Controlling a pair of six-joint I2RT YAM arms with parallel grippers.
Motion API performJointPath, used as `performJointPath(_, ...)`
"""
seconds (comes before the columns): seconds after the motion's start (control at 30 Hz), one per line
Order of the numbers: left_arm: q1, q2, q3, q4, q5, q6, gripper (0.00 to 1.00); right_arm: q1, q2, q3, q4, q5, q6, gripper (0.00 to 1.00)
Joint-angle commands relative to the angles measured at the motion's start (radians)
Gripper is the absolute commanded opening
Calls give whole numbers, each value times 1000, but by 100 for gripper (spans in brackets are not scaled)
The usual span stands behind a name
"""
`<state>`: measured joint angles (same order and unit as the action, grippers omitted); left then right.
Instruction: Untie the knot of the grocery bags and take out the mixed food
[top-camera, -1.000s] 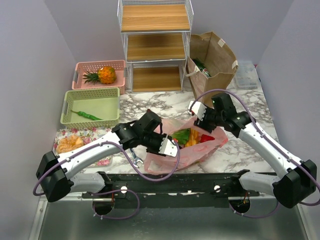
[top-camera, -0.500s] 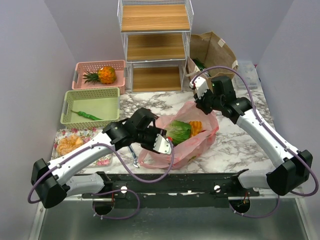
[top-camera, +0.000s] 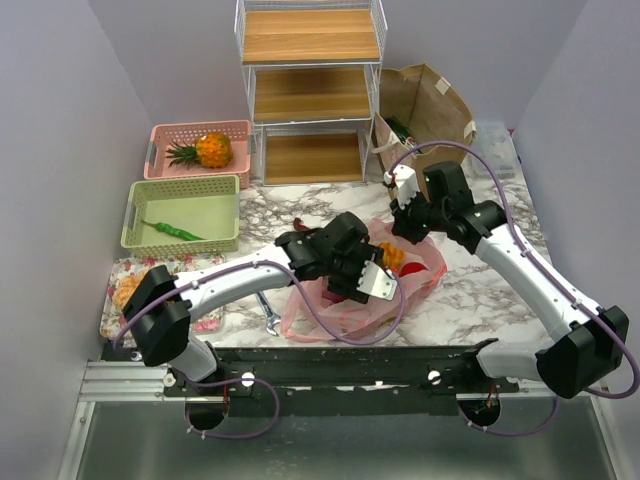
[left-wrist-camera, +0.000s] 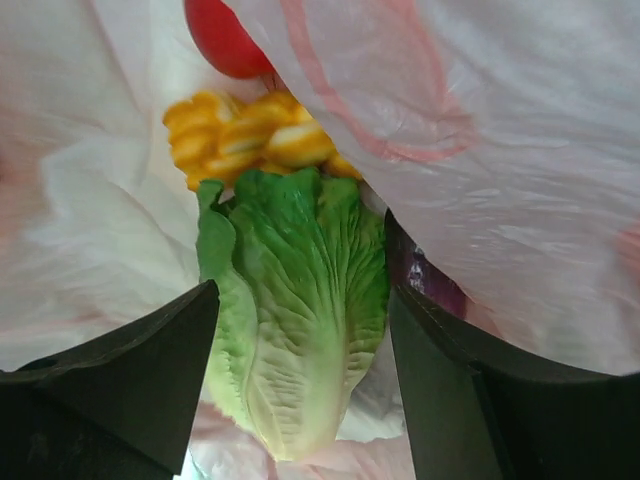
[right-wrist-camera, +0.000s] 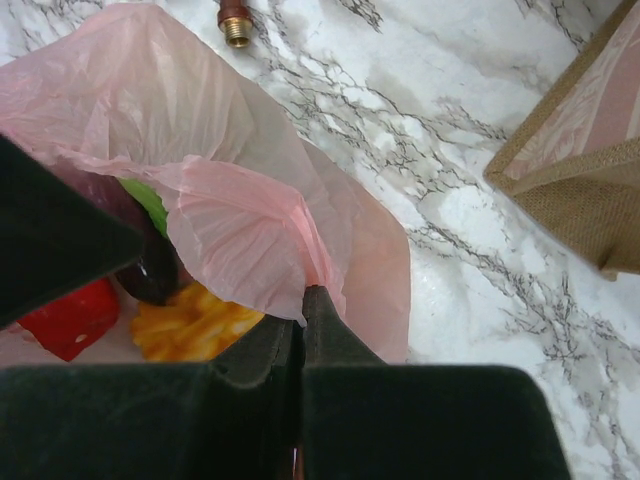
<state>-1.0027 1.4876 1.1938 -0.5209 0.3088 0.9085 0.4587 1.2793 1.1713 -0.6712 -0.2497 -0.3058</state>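
The pink plastic grocery bag (top-camera: 318, 320) lies open on the marble, and no knot shows on it. My left gripper (top-camera: 345, 290) reaches down into its mouth. It is open (left-wrist-camera: 300, 285), and the pale-green lettuce (left-wrist-camera: 290, 300) lies between its fingers without being squeezed. Beyond the lettuce are orange pieces (left-wrist-camera: 250, 140), a red round vegetable (left-wrist-camera: 225, 40) and a sliver of purple eggplant (left-wrist-camera: 435, 285). My right gripper (top-camera: 408, 232) is shut on the bag's far rim (right-wrist-camera: 305, 290) and holds the pink film (right-wrist-camera: 220, 200) up. The brown paper bag (top-camera: 425, 105) stands at the back right.
A wire shelf rack (top-camera: 310, 90) stands at the back. On the left are a pink basket (top-camera: 165, 135) with a pineapple, a green basket (top-camera: 185, 190) with a green chili, and a floral tray (top-camera: 205, 320). A wrench (top-camera: 268, 312) lies beside the bag, and a brass fitting (right-wrist-camera: 235, 25) beyond it.
My left arm swung right and pushed into the bag's mouth, its jaws spreading wider around the lettuce. My right gripper closed on the bag's rim, lifted it, then eased down slightly.
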Motion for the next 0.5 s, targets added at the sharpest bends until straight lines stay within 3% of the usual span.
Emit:
performJointPath(0.0,0,77,-4,84,-153,88,72,-19,22,30,2,-32,83,1)
performJointPath(0.23,39,190,-91,271,-346,233,87,-32,65,65,0,-46,89,1)
performJointPath(0.27,51,210,-84,259,-343,231,94,-32,67,65,-2,-56,88,1)
performJointPath(0.4,85,282,-54,228,-329,204,94,-32,76,59,-1,-75,87,1)
performJointPath(0.47,90,297,-37,206,-310,187,84,-32,76,53,2,-78,84,1)
